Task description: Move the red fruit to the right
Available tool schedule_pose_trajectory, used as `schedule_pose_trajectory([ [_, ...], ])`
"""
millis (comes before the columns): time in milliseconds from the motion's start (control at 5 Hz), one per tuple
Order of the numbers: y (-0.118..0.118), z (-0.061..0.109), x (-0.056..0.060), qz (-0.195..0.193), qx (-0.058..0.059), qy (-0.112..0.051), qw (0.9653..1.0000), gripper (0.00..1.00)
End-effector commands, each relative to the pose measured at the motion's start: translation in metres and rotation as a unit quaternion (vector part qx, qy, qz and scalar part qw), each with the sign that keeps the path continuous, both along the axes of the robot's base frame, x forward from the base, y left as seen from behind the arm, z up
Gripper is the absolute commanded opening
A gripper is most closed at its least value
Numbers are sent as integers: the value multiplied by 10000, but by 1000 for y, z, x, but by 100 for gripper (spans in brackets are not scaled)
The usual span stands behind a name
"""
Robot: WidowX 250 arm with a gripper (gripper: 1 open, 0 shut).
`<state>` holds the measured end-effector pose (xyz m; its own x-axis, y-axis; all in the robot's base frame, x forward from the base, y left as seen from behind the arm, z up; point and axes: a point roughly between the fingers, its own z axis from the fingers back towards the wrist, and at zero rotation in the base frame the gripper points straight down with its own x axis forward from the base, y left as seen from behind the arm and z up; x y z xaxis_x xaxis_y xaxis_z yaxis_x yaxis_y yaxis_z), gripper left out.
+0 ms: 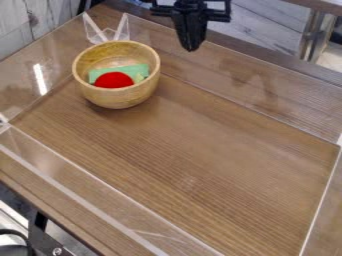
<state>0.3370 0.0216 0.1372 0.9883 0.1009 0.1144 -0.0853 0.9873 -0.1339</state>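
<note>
The red fruit lies inside a wooden bowl at the back left of the wooden table, next to a light-green object. My black gripper hangs at the back of the table, to the right of the bowl and apart from it. It points straight down, and its fingers are shut together with nothing between them.
Low clear plastic walls fence in the wooden tabletop. A clear plastic piece stands up just behind the bowl. A grey table leg shows at the back right, outside the fence.
</note>
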Motion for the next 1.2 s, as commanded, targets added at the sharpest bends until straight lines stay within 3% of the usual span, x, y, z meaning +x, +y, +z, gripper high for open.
schedule_pose_trajectory([
  [0,-9,25,-4,43,35,-299,9995,0],
  [200,-29,27,-2,-48,44,-247,9997,100],
  [400,-47,25,1,-57,85,-172,9998,0],
  [1000,-77,-29,24,524,220,21,9984,0],
])
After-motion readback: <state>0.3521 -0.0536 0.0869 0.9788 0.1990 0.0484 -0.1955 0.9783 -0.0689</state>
